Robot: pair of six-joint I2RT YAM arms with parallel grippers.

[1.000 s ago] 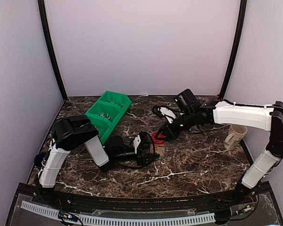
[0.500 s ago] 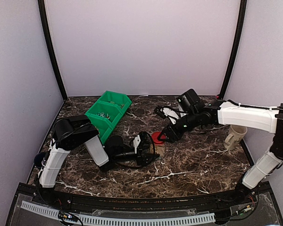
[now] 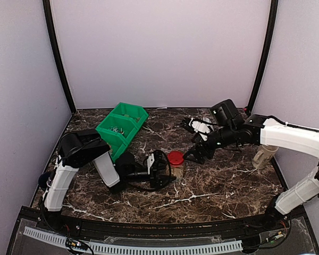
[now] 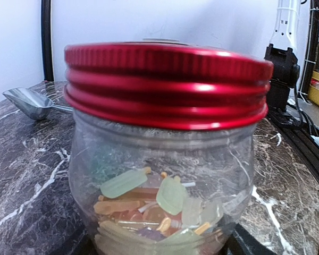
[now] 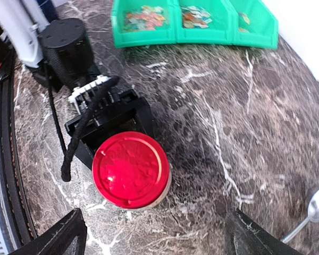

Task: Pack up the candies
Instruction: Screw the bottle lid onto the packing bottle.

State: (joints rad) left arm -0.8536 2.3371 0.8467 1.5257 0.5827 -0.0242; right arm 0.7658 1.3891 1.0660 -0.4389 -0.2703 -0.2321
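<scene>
Pulled back to the right since a second ago, the right gripper [image 3: 195, 154] no longer sits on the lid [image 3: 175, 157]. Its jaws have gone from part-closed around that lid to spread wide, with nothing between them. From its wrist camera I see its two dark fingers [image 5: 58, 239] at the bottom corners, and the round red lid beyond them, seen from above and apart from both. The lid rests on the mouth of a clear jar [image 4: 159, 180], and I cannot tell whether it is screwed down. The left gripper [image 3: 165, 171] has moved slightly. It lies low on the table [image 3: 212, 186] and holds the jar, with dark finger parts at either side of the jar's base in its own camera. Candies [image 4: 149, 204], pale green, orange and tan, fill the lower part of the jar. More candies lie in the compartments of a green bin [image 3: 122, 127] at the back left. A metal scoop [image 4: 34, 103] lies on the marble behind the jar. A tan cup [image 3: 265, 154] stands at the right edge, well apart from the jar.
</scene>
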